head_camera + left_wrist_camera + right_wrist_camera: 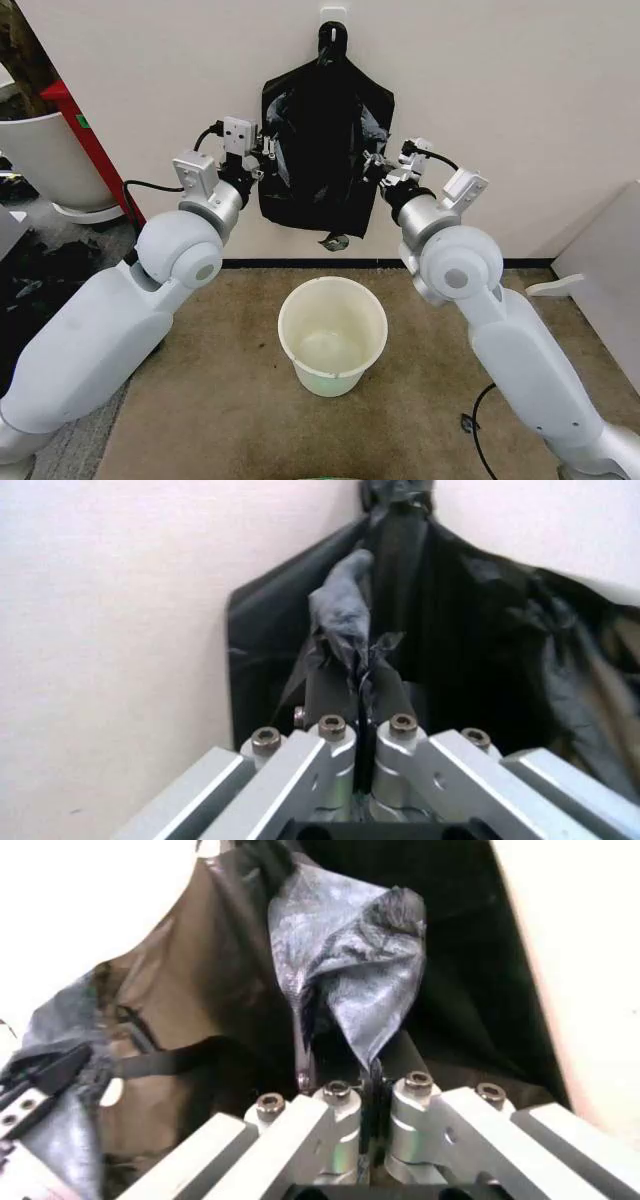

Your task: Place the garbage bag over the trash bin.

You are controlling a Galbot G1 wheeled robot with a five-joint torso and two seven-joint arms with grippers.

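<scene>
Left gripper is clamped on a pinch of thin black film at the left edge of the garbage bag; the left wrist view shows its fingers pressed together with crumpled plastic between them. Right gripper likewise pinches a fold at the bag's right edge, its fingers closed on the film. The bag hangs flat against the wall from a hook, likely so both edges can be grabbed at once, with the cream trash bin on the carpet below, open and unlined.
</scene>
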